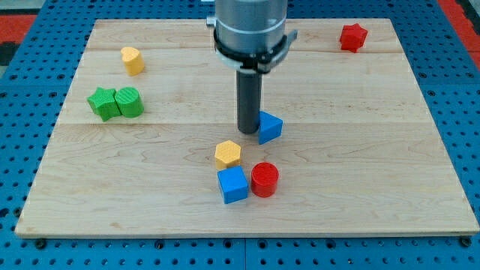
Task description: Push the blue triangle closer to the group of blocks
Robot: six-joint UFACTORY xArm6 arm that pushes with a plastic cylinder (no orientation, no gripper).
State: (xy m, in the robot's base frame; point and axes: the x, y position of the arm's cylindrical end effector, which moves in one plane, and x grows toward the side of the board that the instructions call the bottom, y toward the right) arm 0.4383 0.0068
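The blue triangle (270, 127) lies near the middle of the wooden board (360, 150). My tip (248, 132) stands right against its left side, touching or nearly touching it. Below them sits a group of three blocks: a yellow hexagon (228, 154), a blue cube (233, 184) and a red cylinder (265, 180). The blue triangle is a short way up and to the right of the yellow hexagon, apart from the group.
A green star (102, 103) and a green cylinder (129, 102) touch at the view's left. A yellow block (132, 60) lies above them. A red star (353, 37) lies at the top right. Blue pegboard (457, 112) surrounds the board.
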